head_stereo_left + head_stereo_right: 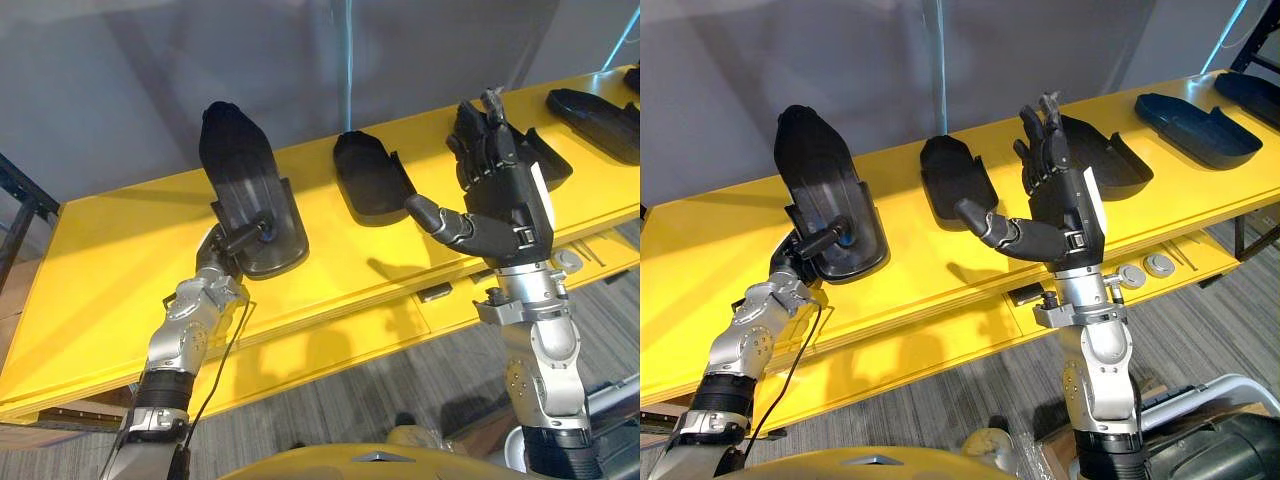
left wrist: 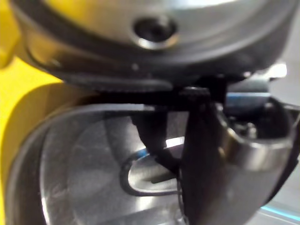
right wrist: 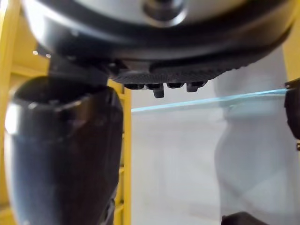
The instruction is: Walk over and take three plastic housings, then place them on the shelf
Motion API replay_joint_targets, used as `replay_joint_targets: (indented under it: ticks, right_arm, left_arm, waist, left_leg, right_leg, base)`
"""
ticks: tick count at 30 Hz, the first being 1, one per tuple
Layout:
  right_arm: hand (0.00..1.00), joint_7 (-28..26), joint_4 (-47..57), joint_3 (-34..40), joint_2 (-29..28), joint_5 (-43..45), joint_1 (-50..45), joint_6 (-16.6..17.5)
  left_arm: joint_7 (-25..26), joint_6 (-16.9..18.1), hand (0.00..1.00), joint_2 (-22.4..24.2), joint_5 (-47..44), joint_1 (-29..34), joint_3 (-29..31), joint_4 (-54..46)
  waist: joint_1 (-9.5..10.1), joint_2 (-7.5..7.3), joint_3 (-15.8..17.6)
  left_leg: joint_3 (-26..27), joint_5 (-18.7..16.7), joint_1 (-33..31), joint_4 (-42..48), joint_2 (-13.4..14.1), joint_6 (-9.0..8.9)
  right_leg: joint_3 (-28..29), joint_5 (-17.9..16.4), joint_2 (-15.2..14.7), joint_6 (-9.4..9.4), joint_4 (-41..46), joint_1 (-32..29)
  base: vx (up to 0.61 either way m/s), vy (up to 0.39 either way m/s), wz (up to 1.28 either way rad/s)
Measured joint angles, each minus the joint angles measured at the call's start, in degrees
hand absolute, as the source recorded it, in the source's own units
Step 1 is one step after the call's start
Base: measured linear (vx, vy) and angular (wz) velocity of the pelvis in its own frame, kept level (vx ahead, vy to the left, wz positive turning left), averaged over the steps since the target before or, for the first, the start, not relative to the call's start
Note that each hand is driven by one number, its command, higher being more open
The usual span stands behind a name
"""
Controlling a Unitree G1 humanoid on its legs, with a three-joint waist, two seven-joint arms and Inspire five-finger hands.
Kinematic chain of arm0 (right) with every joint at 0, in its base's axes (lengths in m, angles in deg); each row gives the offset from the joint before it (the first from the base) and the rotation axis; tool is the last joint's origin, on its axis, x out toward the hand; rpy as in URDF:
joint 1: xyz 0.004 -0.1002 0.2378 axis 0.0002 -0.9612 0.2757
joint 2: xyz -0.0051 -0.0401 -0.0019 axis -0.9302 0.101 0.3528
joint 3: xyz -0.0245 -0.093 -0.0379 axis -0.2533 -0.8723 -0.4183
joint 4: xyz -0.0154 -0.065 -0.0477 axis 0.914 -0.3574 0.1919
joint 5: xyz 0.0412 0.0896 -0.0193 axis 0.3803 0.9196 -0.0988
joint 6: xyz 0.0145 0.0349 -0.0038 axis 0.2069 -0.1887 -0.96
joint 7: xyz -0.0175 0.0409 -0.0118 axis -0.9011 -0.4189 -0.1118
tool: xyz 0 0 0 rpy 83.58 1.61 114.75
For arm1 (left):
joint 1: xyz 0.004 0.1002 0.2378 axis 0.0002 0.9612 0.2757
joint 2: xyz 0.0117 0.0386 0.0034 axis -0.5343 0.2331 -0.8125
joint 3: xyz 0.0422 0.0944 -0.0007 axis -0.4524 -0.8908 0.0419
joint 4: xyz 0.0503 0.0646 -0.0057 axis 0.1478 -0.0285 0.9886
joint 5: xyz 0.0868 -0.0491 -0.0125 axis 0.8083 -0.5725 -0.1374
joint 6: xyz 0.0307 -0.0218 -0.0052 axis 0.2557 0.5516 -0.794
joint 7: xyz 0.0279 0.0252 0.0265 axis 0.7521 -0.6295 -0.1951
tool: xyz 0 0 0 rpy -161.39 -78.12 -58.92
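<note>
on the yellow worktop (image 1: 110, 260), black plastic housings lie in a row. at the row's left end, the left hand (image 1: 218, 252) grips the first housing (image 1: 235, 165) by its near end, thumb clamped over the rim and the rest of the hand beneath, so the far end tilts up off the surface. the second housing (image 1: 368, 172) lies flat between the two hands. the right hand (image 1: 505, 200) is raised, fingers straight and spread, holding nothing, just in front of the third housing (image 1: 552, 160). a fourth housing (image 1: 600, 118) lies further right.
</note>
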Motion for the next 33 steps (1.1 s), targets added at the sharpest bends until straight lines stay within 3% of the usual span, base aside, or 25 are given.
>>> replay_joint_targets:
  ticks: [10,12,14,18,21,26,30,33]
  right_arm:
    - [1.0,0.03,-1.36,2.53,-0.84,-0.02,-3.22,-0.01]
    - [1.0,3.33,-1.26,2.54,-0.84,-3.39,-3.91,-1.29]
    - [1.0,6.93,-2.37,3.81,-0.85,-5.72,-6.43,-5.82]
    - [1.0,7.76,-7.23,7.92,-0.87,-6.09,-9.78,-9.62]
    - [1.0,7.2,-10.84,12.59,-1.23,-6.22,-14.18,-12.38]
    - [1.0,7.53,-14.74,13.75,-3.62,-8.99,-18.98,-12.07]
    - [1.0,11.02,-22.3,13.41,-6.04,-10.57,-19.35,-8.78]
    - [1.0,11.39,-26.08,12.92,-7.25,-10.92,-20.18,-8.12]
  left_arm:
    - [1.14,-3.33,0.0,-1.66,0.56,-2.46,2.86,3.35]
    - [0.16,-4.06,0.0,-2.56,0.8,-3.53,3.16,4.88]
    - [-1.01,-5.25,0.0,-4.19,0.81,-3.62,3.28,5.11]
    - [-2.51,-6.9,0.0,-6.33,0.78,-3.61,4.39,5.09]
    - [-3.8,-9.39,0.0,-10.24,0.64,-3.61,7.62,5.1]
    - [-5.07,-10.71,0.0,-13.29,0.5,-3.6,9.34,5.41]
    - [-6.07,-10.03,0.0,-13.48,-0.46,-3.65,9.32,5.36]
    - [-6.08,-10.13,0.0,-13.75,-2.03,-3.66,9.3,5.36]
  waist:
    - [-1.42,1.96,0.43]
    - [-1.47,1.97,0.44]
    - [-1.52,1.92,0.48]
    - [-1.74,1.94,0.55]
    - [-3.6,2.52,2.05]
    - [-4.56,2.13,2.42]
    - [-4.32,2.07,3.3]
    - [-4.24,2.09,3.51]
  left_leg:
    - [2.14,0.87,1.15,-1.88,0.42,-0.3]
    - [2.67,0.82,1.32,-1.92,0.55,-0.36]
    - [3.32,0.7,1.55,-2.01,0.75,-0.53]
    - [4.06,0.58,1.68,-2.22,1.09,-0.73]
    - [4.56,0.53,1.78,-2.37,1.5,-1.01]
    - [5.0,0.14,1.92,-2.16,2.32,-1.63]
    - [4.88,-0.1,1.78,-1.88,2.41,-1.93]
    - [4.52,-0.1,1.61,-1.87,2.46,-1.93]
  right_leg:
    - [1.8,0.51,0.92,-0.23,-0.11,-0.62]
    - [2.15,0.53,1.07,-0.25,-0.18,-0.65]
    - [2.81,0.59,1.35,-0.34,-0.32,-0.74]
    - [3.36,0.68,1.82,-0.46,-0.85,-0.8]
    - [3.58,0.83,2.27,-0.43,-1.03,-0.83]
    - [3.69,0.54,3.01,-0.89,-1.03,-0.83]
    - [3.63,0.23,3.02,-1.26,-0.87,-0.81]
    - [3.3,0.02,2.97,-1.49,-0.73,-0.81]
  base:
    - [-0.02,-0.006,-0.1]
    - [-0.03,-0.006,-0.1]
    - [-0.02,-0.008,-0.14]
    - [0.0,-0.019,-0.1]
    - [0.03,-0.019,-0.05]
    - [0.03,-0.015,-0.03]
    - [0.0,-0.002,0.01]
    - [-0.01,-0.011,0.06]
